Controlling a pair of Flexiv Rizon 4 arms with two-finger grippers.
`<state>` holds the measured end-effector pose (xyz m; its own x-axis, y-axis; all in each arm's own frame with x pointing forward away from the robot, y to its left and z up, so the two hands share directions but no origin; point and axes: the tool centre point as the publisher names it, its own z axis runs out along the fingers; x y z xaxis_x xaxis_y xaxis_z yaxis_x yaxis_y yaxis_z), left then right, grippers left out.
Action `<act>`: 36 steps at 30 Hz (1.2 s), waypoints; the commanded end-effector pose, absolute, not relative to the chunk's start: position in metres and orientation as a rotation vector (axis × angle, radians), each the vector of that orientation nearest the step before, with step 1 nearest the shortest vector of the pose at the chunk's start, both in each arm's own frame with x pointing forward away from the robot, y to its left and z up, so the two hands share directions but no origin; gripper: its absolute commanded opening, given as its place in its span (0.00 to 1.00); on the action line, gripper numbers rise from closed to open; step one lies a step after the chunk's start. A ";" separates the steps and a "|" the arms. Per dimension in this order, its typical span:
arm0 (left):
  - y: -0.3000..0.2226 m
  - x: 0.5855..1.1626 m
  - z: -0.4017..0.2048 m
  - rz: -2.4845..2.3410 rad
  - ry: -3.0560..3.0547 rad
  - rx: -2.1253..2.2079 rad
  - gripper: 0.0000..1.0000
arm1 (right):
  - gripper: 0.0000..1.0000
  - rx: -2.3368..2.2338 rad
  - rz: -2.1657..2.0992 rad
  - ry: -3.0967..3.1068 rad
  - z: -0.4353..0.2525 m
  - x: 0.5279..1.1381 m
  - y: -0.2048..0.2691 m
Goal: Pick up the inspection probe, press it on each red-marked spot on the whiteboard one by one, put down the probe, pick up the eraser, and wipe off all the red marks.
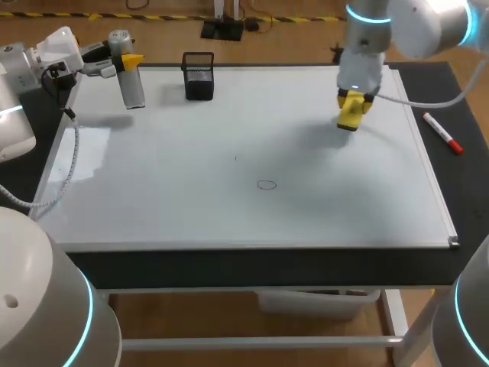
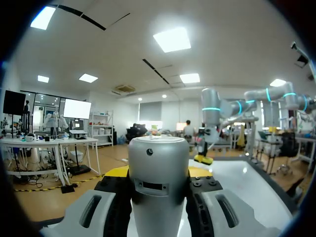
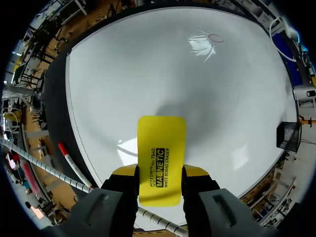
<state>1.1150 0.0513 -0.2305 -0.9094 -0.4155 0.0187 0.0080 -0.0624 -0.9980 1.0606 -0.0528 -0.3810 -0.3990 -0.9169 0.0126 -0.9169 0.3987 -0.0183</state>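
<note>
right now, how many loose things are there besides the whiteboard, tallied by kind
inspection probe: 1
yellow eraser: 1
black mesh pen holder: 1
marker with red cap: 1
total: 4

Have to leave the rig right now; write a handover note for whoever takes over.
Left pincer: shut on the probe, held at the whiteboard's far left corner; not put down.
Right pincer: shut on the eraser, over the board's far right part.
Done: eraser picked up. Whether the spots were pressed cannot be told.
Left: wipe the small red ring near the board's middle, probably also the tiny stroke beyond it (colour unclear); put down the probe.
</note>
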 end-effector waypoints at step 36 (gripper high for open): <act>0.035 1.099 -0.221 -2.056 1.936 -0.369 0.00 | 0.00 1.579 -0.084 -2.713 -0.387 1.054 -0.114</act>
<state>1.1062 0.0410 -0.2257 -0.9245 -0.3811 -0.0048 0.0306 -0.0617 -0.9976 1.0530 -0.1139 -0.3877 -0.4961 -0.8678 -0.0291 -0.8679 0.4946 0.0468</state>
